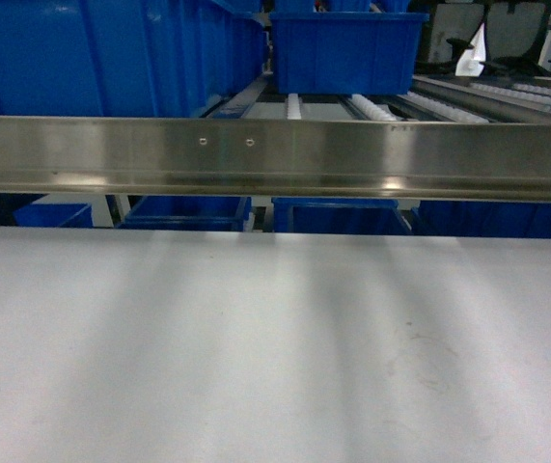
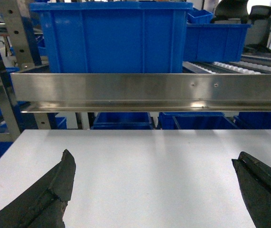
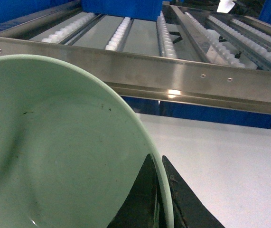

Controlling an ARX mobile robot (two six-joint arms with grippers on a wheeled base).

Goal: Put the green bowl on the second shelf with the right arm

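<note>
The green bowl (image 3: 59, 147) fills the left of the right wrist view, held up over the white tabletop. My right gripper (image 3: 157, 164) is shut on its rim, one finger inside the bowl and one outside. Just beyond the bowl runs the second shelf (image 3: 182, 78), a steel front rail with white roller rails behind it. The shelf's rail (image 1: 275, 154) also spans the head view, where neither gripper nor bowl shows. In the left wrist view my left gripper (image 2: 154, 164) stands open above the tabletop, nothing between its fingers.
Large blue crates (image 1: 347, 48) stand on the shelf, one at the far left (image 1: 92, 58) and one facing the left gripper (image 2: 111, 38). More blue crates (image 1: 188, 212) sit on the tier below. The white tabletop (image 1: 275, 347) lies in front of the rack.
</note>
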